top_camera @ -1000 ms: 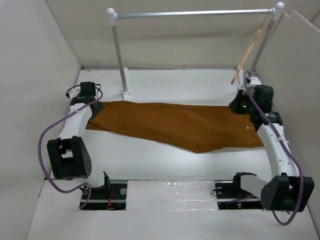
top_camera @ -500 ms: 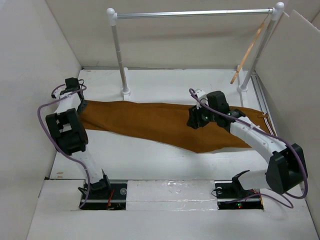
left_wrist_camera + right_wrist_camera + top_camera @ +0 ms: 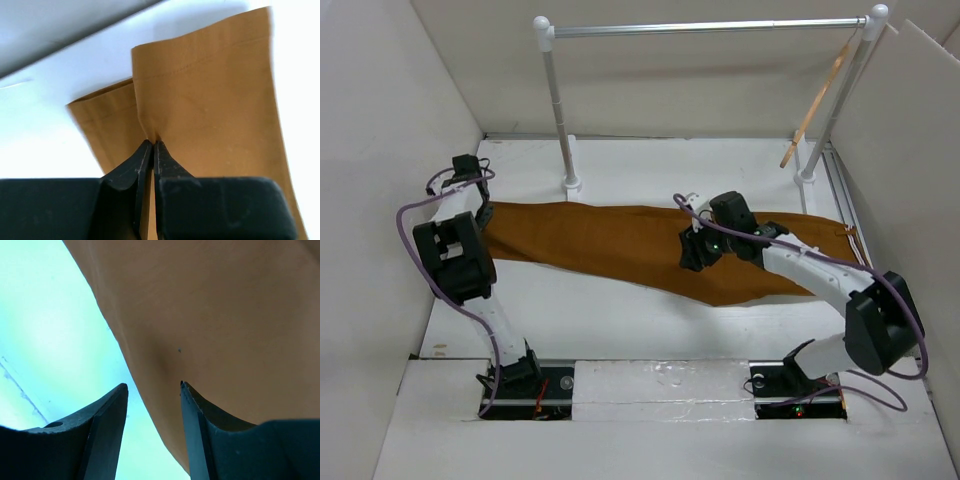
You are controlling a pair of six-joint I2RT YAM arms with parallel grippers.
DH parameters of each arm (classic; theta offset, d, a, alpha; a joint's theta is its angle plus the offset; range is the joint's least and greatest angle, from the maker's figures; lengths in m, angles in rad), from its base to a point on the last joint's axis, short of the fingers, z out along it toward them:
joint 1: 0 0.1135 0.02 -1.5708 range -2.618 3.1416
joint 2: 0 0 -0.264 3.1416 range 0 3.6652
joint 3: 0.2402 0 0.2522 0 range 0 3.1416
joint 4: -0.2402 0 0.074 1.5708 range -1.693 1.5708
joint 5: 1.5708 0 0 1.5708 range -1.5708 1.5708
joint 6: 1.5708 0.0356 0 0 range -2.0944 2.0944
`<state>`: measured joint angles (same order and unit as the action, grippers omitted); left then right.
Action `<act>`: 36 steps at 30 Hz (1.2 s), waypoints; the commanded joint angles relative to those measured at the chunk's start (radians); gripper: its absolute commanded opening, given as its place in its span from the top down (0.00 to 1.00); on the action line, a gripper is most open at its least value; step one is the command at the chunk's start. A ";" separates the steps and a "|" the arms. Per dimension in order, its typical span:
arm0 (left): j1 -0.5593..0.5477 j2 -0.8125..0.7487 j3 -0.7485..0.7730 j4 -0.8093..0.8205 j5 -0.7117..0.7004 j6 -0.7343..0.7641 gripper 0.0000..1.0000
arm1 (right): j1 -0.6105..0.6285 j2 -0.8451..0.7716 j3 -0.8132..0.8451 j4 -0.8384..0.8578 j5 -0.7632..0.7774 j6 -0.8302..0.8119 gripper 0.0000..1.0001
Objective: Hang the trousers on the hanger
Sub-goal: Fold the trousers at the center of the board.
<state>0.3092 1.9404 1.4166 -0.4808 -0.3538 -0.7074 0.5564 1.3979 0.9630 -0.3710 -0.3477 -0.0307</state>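
Sliding farther left along the trousers (image 3: 600, 235), right pincer (image 3: 692, 258), jaws apart.

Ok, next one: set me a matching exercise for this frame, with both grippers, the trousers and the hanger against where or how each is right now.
Things:
1. left gripper
2. right gripper
3. trousers
4. hanger

States or places:
A. spread flat on the table
B. part open, hovering over the trousers
C. tilted, up at the right end of the rail
D. shut on a leg hem

Pairs: 1-D, 2-B, 3-A, 4-C
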 commanded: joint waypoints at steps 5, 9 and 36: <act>-0.048 -0.280 0.044 -0.169 -0.157 0.026 1.00 | 0.010 0.107 -0.024 0.144 -0.066 -0.014 0.48; -0.038 -0.322 -0.022 -0.193 -0.180 0.048 0.83 | -0.010 0.159 -0.015 0.190 -0.118 -0.020 0.48; -0.660 -0.218 -0.057 0.059 0.116 0.125 0.90 | -0.582 -0.325 -0.098 -0.150 0.173 0.118 0.52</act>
<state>-0.3321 1.7138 1.3968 -0.4480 -0.3084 -0.5831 0.0929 1.1454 0.9100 -0.4271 -0.2413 0.0090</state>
